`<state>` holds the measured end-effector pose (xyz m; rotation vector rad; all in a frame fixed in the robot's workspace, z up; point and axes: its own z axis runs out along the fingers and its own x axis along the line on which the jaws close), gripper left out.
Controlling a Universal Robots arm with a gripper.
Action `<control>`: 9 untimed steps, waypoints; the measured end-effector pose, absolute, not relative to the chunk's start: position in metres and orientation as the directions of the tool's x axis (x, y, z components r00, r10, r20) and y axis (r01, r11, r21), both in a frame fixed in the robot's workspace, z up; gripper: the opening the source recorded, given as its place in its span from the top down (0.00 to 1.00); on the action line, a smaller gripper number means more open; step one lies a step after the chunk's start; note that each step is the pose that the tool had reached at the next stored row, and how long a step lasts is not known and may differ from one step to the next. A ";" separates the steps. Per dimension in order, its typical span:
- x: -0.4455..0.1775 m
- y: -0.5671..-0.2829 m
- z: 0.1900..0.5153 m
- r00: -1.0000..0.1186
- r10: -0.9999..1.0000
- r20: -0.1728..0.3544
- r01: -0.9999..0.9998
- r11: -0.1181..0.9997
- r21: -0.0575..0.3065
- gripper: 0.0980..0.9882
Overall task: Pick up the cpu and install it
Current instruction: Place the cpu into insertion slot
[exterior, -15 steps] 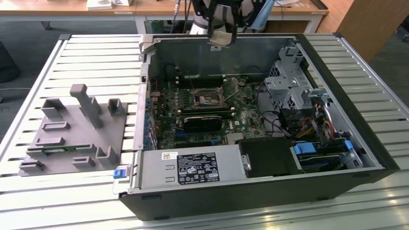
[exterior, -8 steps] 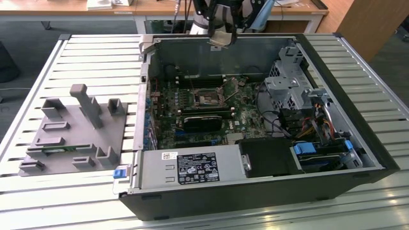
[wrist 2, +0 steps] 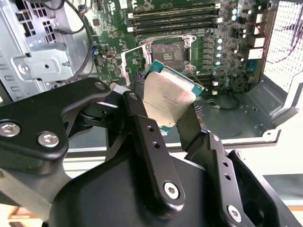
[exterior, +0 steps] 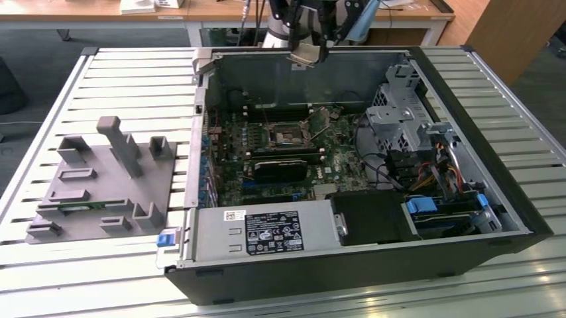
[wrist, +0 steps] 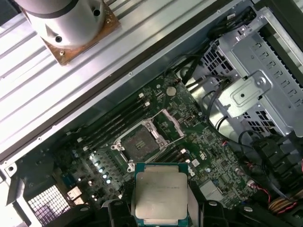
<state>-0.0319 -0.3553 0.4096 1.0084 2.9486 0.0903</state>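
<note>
In the exterior view the gripper (exterior: 305, 56) hangs over the far wall of the open case (exterior: 495, 218), which lies on its side on the slatted table (exterior: 132, 73); a pale flat square, the cpu (exterior: 301, 58), sits between the jaws; the socket (exterior: 288, 136) on the board (exterior: 232, 173) is well below it and nearer the camera. From this I'd judge the pick-up done and the install not yet begun.

In the second wrist view the jaws stand narrow, closed on the cpu (wrist 2: 168, 97); the two black fingers (wrist 2: 142, 125) press its opposite edges; the silver top faces the camera and a green corner pokes out past the fingertips; beyond it the socket (wrist 2: 173, 52) looks dark and empty, with its metal frame (wrist 2: 125, 64) open around it.

In the first wrist view the cpu (wrist: 160, 194) lies flat between the jaws, gripped on two sides, its far edge free; the socket (wrist: 141, 143) is apart from it, with nothing in it; the frame (wrist: 171, 124) is folded back beside it. Seating the cpu in the socket is what seems left.
</note>
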 end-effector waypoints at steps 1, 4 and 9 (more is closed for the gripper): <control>-0.032 -0.355 0.410 -0.782 0.623 -0.004 0.622 0.781 0.063 0.52; -0.032 -0.355 0.409 -0.758 0.653 -0.004 0.651 0.756 0.063 0.52; -0.032 -0.355 0.409 -0.717 0.697 -0.004 0.695 0.716 0.063 0.52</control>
